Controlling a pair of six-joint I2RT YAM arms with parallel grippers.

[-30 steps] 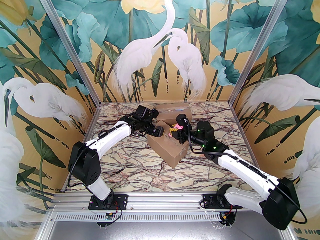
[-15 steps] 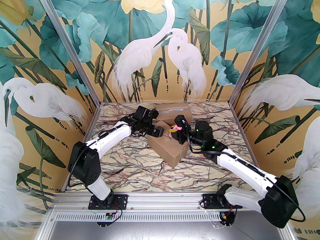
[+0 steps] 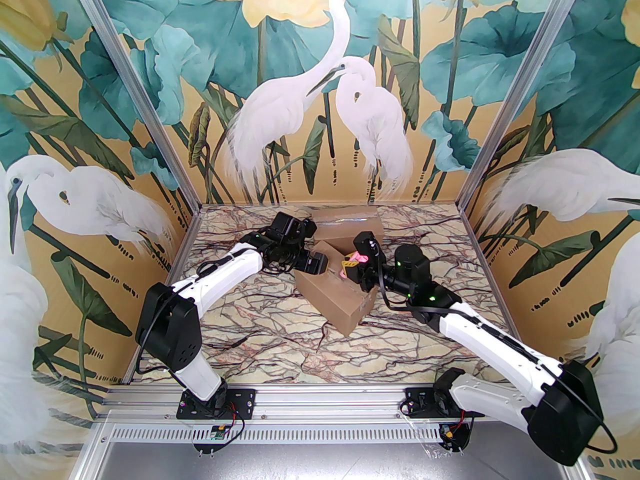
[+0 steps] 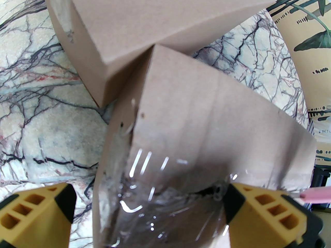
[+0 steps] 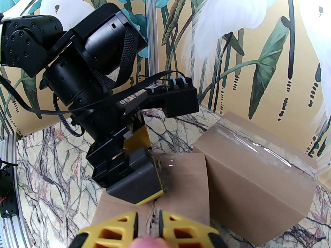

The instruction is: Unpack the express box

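Two cardboard boxes on marble table (image 3: 260,328), mid-frame in top view. Express box (image 3: 340,298) nearer, taped, set at angle. Second box (image 3: 357,225) just behind, against it. Two arms meet over express box. Left gripper (image 4: 152,208) spread full width, one finger either side of box's taped end, clamping nothing. Right gripper (image 5: 148,217) nearly closed, pinching one pink tool (image 3: 354,256) above box's top seam.

Robot lab test cell: alu-profile frame (image 3: 140,85), printed heron & lotus wall panels (image 3: 320,43), marble-look tabletop (image 3: 260,328), left arm (image 3: 220,273) & right arm (image 3: 490,338) bolted to front alu rail (image 3: 325,398).
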